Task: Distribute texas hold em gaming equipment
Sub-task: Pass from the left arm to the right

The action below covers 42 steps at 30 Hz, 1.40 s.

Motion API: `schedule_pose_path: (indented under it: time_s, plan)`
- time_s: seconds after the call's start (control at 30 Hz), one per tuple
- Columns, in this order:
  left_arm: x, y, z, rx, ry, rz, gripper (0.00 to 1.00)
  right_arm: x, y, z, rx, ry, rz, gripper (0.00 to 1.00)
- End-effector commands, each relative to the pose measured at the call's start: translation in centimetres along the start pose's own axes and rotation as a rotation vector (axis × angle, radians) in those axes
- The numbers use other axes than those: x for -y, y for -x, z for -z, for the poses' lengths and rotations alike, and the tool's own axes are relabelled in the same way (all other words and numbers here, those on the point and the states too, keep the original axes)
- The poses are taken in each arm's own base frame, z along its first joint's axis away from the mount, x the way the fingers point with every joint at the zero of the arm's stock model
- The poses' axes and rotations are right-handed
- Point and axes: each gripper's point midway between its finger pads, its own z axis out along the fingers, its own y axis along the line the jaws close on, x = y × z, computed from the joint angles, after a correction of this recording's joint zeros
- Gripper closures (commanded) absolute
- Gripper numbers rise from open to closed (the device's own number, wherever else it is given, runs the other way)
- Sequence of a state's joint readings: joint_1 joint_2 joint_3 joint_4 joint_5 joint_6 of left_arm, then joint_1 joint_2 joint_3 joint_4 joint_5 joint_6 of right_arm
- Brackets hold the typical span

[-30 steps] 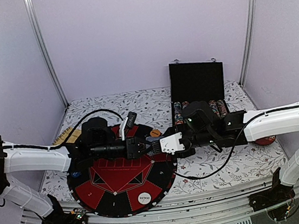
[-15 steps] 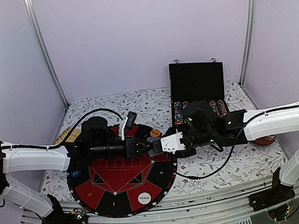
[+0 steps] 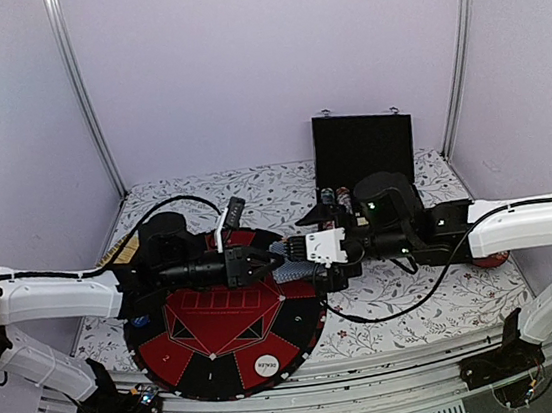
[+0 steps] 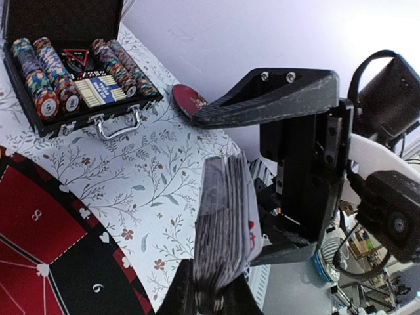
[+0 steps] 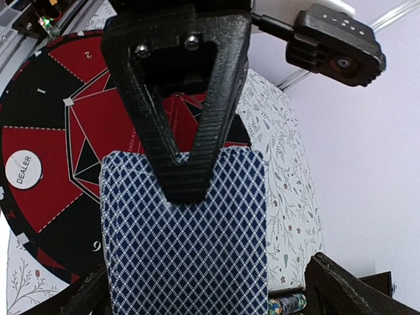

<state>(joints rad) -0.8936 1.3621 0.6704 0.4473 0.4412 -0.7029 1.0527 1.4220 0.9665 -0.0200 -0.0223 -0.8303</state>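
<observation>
Edgewise, deck (image 4: 226, 216) (left claw (image 3: 267, 265) pinching) points rightward lengthwise.

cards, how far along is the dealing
Done: the DEALER disc sits on the mat. In hand: the left tool is shut on the deck, the right tool open around it. To do: no cards show on the mat, and the chips sit in their case.
</observation>
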Motion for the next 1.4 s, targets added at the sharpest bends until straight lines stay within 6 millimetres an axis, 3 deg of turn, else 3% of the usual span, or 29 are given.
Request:
schedule_pose_path:
  time_s: [0.0, 0.17, 0.3, 0.47, 0.87, 1.03, 1.3, 1.37]
  plan:
    - [1.4, 1.3, 0.9, 0.042, -0.059, 0.006, 1.00, 1.4, 3.3, 2.1, 0.137, -0.010, -0.013, 0.01]
    - [2.0, 1.9, 1.3, 0.050, -0.075, 0.010, 1.00, 1.0, 2.5, 1.5, 0.040, 0.071, 0.008, 0.01]
    - [1.8, 1.9, 1.5, 0.041, -0.059, 0.012, 1.00, 2.0, 1.9, 0.8, -0.021, 0.037, -0.001, 0.05]
    - [1.6, 2.0, 1.8, 0.058, -0.046, 0.019, 1.00, 0.6, 0.4, 0.2, -0.088, 0.069, 0.043, 0.06]
    - [0.6, 1.7, 1.9, 0.058, -0.021, 0.038, 1.00, 0.3, 1.3, -0.4, -0.089, 0.015, 0.051, 0.16]
    - [0.3, 1.4, 1.7, 0.049, -0.017, 0.044, 1.00, 0.4, 1.5, -0.6, -0.080, 0.009, 0.040, 0.32]
    - [-0.1, 0.8, 1.1, 0.013, -0.020, 0.053, 1.00, -0.1, 1.5, -0.9, -0.074, 0.029, 0.031, 0.43]
    - [-0.2, 0.7, 0.8, 0.005, -0.017, 0.053, 0.87, -0.1, 1.5, -0.8, -0.071, 0.030, 0.030, 0.45]
